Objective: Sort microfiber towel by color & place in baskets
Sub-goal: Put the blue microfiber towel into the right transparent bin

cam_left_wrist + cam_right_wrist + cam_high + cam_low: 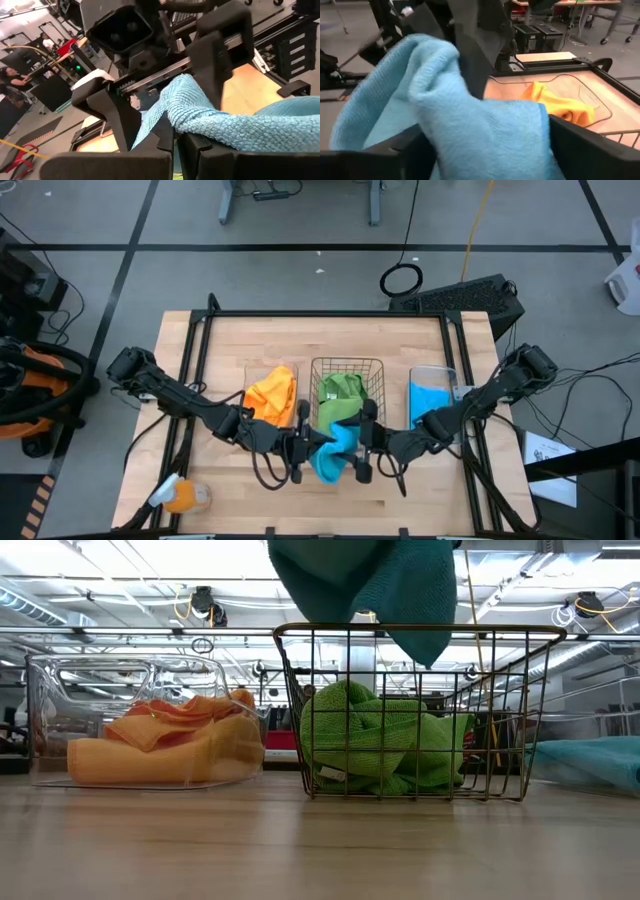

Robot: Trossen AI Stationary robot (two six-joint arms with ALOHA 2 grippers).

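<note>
Three baskets [346, 366]; blue towels [333, 450] two; one orange-white object [180, 496].

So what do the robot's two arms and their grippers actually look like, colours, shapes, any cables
Both are dark, nearly black jointed arms of slim links with bulkier rounded joints. Thin black cables loop off them near the left gripper and right gripper. Up close, the right gripper has blocky, angular matte-black fingers on a toothed metal rail, below a boxy black housing with two round recesses and a white part beside it.
</note>
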